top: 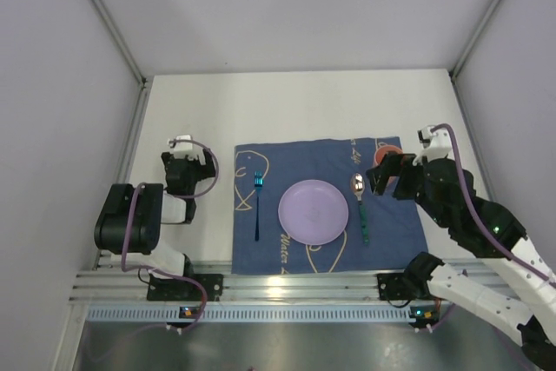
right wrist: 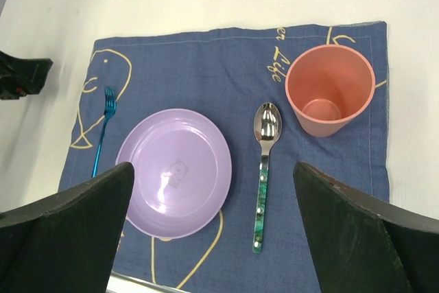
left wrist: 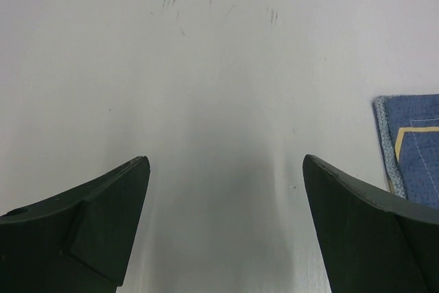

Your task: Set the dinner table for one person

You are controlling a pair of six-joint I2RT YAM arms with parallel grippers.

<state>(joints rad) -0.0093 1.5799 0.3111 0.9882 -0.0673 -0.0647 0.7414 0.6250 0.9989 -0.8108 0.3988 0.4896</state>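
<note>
The white dinner table (top: 304, 102) carries a dark blue cloth (top: 295, 158) with cream drawings. On the cloth lie a purple plate (top: 313, 212), a blue fork (top: 258, 202) to its left and a green-handled spoon (top: 359, 206) to its right. An orange cup (right wrist: 329, 90) stands upright at the cloth's far right, beside the spoon's bowl (right wrist: 266, 125). My right gripper (top: 393, 182) hangs open and empty above the cup and spoon; its wrist view (right wrist: 214, 169) looks down on the plate (right wrist: 175, 173) and fork (right wrist: 103, 132). My left gripper (top: 185, 158) is open and empty over bare table (left wrist: 206, 66), left of the cloth.
The cup is partly hidden under my right gripper in the top view, much of its orange mouth still showing. The cloth's corner (left wrist: 415, 135) shows at the right of the left wrist view. Grey walls enclose the table on three sides. A metal rail (top: 287, 288) runs along the near edge.
</note>
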